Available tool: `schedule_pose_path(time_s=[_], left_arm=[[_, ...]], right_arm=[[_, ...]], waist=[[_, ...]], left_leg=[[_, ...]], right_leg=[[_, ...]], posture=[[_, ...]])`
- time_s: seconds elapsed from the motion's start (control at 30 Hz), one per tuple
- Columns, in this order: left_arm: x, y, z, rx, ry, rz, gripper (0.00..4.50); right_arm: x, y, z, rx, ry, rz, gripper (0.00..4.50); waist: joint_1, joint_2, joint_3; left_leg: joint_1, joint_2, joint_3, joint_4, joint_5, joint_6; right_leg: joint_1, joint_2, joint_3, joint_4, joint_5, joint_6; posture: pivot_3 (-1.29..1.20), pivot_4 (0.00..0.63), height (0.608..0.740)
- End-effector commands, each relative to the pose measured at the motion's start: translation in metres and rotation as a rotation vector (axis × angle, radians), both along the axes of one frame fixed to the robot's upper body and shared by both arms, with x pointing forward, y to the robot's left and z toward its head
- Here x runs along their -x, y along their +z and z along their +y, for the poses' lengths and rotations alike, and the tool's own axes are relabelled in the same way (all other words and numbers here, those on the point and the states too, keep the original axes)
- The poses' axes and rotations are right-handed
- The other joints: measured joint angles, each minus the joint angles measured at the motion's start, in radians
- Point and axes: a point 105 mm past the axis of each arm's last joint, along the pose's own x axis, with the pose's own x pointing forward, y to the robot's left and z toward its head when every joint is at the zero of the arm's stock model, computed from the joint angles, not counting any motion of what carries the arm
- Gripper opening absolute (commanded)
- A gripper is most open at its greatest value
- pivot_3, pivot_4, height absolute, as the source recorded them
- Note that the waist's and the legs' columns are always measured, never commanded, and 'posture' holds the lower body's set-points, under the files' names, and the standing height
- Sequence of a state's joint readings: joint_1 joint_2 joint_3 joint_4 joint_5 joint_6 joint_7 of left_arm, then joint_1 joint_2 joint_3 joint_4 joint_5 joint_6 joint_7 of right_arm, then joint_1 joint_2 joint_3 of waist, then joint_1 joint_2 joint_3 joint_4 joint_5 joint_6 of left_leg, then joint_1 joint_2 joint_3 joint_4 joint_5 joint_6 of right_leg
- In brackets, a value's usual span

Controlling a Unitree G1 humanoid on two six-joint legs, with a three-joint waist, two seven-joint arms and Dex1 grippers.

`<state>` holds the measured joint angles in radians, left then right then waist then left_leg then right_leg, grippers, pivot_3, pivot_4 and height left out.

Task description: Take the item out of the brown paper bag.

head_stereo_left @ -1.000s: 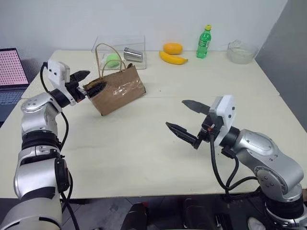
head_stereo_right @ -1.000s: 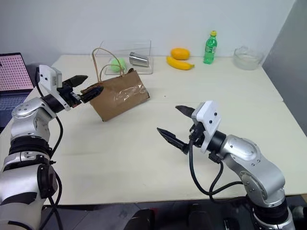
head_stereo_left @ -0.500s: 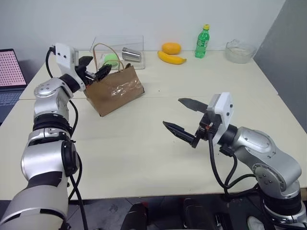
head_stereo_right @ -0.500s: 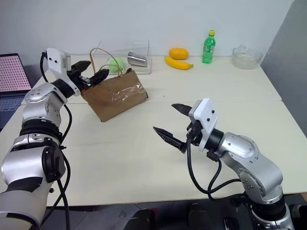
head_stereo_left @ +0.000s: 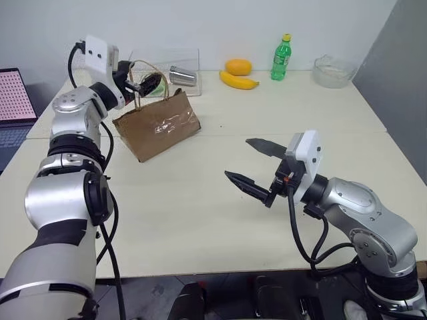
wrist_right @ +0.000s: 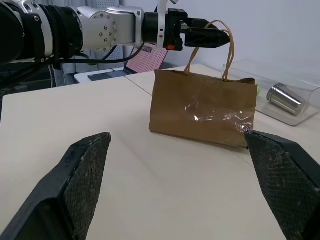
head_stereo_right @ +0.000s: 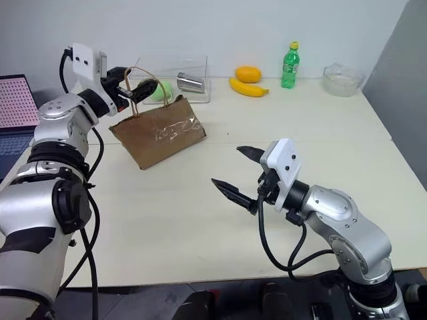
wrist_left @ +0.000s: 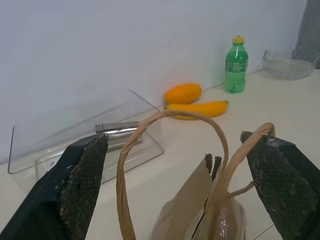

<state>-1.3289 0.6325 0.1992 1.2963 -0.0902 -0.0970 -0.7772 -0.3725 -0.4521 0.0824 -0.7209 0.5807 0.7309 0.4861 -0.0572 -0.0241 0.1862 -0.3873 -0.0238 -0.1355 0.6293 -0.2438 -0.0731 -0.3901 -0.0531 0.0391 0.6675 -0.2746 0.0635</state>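
The brown paper bag (head_stereo_left: pixel 158 125) stands upright on the pale tabletop (head_stereo_left: pixel 200 200), toward ten o'clock in the head views, its two thin tan loop handles (head_stereo_left: pixel 148 73) rising from its open top and a shiny crinkled patch on the side facing the robot. The item cannot be seen; whether it lies inside the bag cannot be told.

The left pincer (head_stereo_left: pixel 141 81) is at the top of the bag with its two black fingers spread wide, and in the left wrist view one loop arches up between those fingers (wrist_left: pixel 82 182) and the other passes around the right finger's tip (neither finger appears to press on a loop).

The right pincer (head_stereo_left: pixel 257 168) hovers above the tabletop near the middle, at about four o'clock from the bag and well apart from it, its fingers also spread wide and holding nothing.

At the far edge of the tabletop, a clear plastic tray (head_stereo_left: pixel 175 61) just behind the bag holds a silver metal can (head_stereo_left: pixel 183 75) lying on its side. Toward one o'clock lie an orange fruit (head_stereo_left: pixel 239 67), a banana (head_stereo_left: pixel 240 81), a green bottle (head_stereo_left: pixel 282 59) with a yellow cap and a glass bowl (head_stereo_left: pixel 332 72).
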Motion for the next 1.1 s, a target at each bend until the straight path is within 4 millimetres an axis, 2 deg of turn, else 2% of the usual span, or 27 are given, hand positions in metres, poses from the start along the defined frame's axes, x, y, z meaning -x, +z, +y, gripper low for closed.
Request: schedule_pose_path(time_s=[0.03, 0.13, 0.53, 0.73, 0.87, 0.97, 1.1], left_arm=[[-0.001, 0.023, 0.001, -0.018, 0.039, -0.054, 4.46], [-0.002, 0.023, 0.001, -0.041, 0.058, -0.053, 3.85], [0.0, 0.032, 0.0, -0.067, 0.05, -0.067, 0.02], [0.004, 0.034, -0.008, -0.128, -0.036, -0.055, 0.02], [0.013, 0.046, -0.026, -0.223, -0.169, -0.097, 0.02], [0.019, 0.054, -0.041, -0.333, -0.244, -0.15, 0.02], [0.025, 0.073, -0.066, -0.356, -0.33, -0.229, 0.02]], right_arm=[[0.007, 0.007, 0.002, -0.008, 0.017, -0.036, 4.5], [0.007, 0.007, 0.001, -0.007, 0.013, -0.035, 4.5], [0.006, 0.006, -0.001, 0.0, 0.004, -0.035, 4.5], [0.006, 0.005, -0.002, 0.003, 0.004, -0.033, 4.5], [0.01, 0.004, -0.006, 0.014, 0.005, -0.037, 4.5], [0.015, 0.001, -0.009, 0.031, 0.01, -0.053, 4.5], [0.025, -0.007, -0.011, 0.056, 0.03, -0.048, 4.5]], waist=[[0.0, 0.0, 0.0], [0.0, 0.0, 0.0], [0.0, 0.0, 0.0], [0.0, 0.0, 0.0], [0.0, 0.0, 0.0], [0.0, 0.0, 0.0], [0.0, -0.001, 0.0]], left_leg=[[0.0, 0.0, 0.0, 0.0, 0.0, 0.0], [0.0, 0.0, 0.0, 0.0, 0.0, 0.0], [0.0, 0.0, 0.0, 0.0, 0.0, 0.0], [0.0, 0.0, 0.0, 0.0, 0.0, 0.0], [-0.001, 0.0, 0.0, 0.001, 0.0, 0.0], [-0.009, -0.001, 0.0, 0.004, 0.0, 0.0], [-0.014, -0.001, 0.001, 0.007, 0.0, 0.0]], right_leg=[[0.0, 0.0, 0.0, 0.0, 0.0, 0.0], [0.0, 0.0, 0.0, 0.0, 0.0, 0.0], [0.0, 0.0, 0.0, 0.001, 0.0, 0.0], [-0.001, 0.0, 0.0, 0.003, 0.0, 0.0], [-0.002, 0.0, 0.001, 0.005, -0.001, 0.001], [-0.01, 0.0, 0.001, 0.008, 0.0, 0.001], [-0.016, 0.0, 0.001, 0.011, 0.0, 0.001]], posture=[[0.0, 0.15, 0.74], [0.0, 0.15, 0.74], [0.0, 0.15, 0.74], [0.0, 0.15, 0.74], [0.0, 0.15, 0.74], [0.0, 0.15, 0.74], [0.0, 0.15, 0.74]])
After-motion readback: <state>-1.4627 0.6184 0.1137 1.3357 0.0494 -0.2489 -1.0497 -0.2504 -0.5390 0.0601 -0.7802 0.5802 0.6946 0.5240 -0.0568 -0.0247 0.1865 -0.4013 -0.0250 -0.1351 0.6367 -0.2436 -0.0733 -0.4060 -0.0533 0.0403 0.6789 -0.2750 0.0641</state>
